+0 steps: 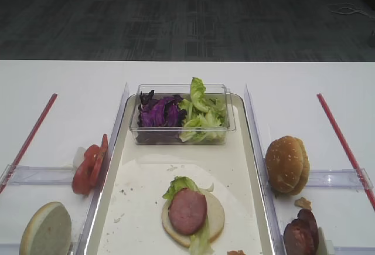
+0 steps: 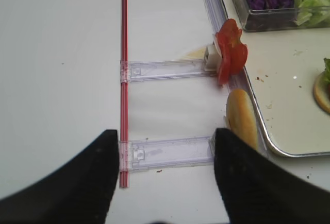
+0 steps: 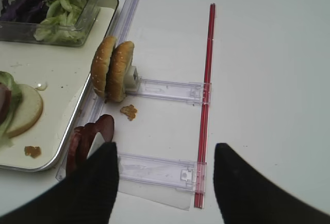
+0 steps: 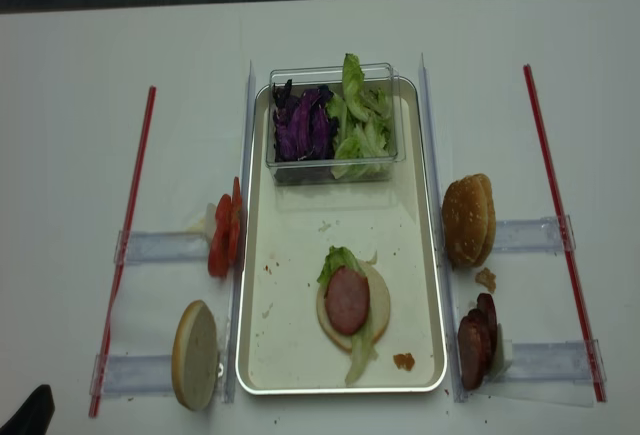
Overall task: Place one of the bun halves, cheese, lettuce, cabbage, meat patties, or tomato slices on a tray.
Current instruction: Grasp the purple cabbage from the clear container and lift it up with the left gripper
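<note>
Your left gripper [image 2: 162, 175] hangs over the bare table with its two black fingers [image 2: 103, 183] spread wide and nothing between them. Just ahead of its right-hand finger a bun half [image 2: 241, 118] stands on edge against the tray's [image 2: 289, 153] metallic rim. Farther ahead on that side, the tomato slices [image 2: 230, 51] stand in a small stack at the end of a clear plastic rail [image 2: 165, 69]. A red strip [image 2: 124, 80] runs straight ahead from the left-hand finger.

Your right gripper [image 3: 165, 183] is likewise parted and empty. The meat patties [image 3: 90, 136] lean just ahead of its left-hand finger, well below it. Farther ahead, two sesame bun halves [image 3: 112, 69] stand on edge beside the tray.

On the tray, to the inside of both grippers, a cut-face bun half [image 1: 212, 218] lies flat with lettuce [image 1: 179, 186] and one meat patty [image 1: 187, 211] on it. Beyond that sits a clear box [image 1: 181, 135] holding purple cabbage [image 1: 159, 113] and more lettuce.
</note>
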Motion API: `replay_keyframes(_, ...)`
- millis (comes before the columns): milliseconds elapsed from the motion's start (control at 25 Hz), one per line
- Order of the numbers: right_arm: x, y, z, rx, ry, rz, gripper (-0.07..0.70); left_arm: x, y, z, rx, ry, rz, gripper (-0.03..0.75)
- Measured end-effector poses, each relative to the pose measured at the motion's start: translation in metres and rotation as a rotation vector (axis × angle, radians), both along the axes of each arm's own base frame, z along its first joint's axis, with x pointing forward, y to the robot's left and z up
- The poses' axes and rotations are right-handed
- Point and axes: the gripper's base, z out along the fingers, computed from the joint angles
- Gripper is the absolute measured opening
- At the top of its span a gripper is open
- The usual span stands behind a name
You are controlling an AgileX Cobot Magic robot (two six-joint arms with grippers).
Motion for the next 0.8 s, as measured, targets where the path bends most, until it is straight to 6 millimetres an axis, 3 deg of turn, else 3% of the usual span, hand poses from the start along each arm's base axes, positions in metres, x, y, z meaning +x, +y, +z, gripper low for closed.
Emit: replay_keyframes(800,0.0,0.0,0.0,0.0,0.0,0.0,0.433,0.0,-0.0002,0.0,-0.002,0.0,-0.001,0.391)
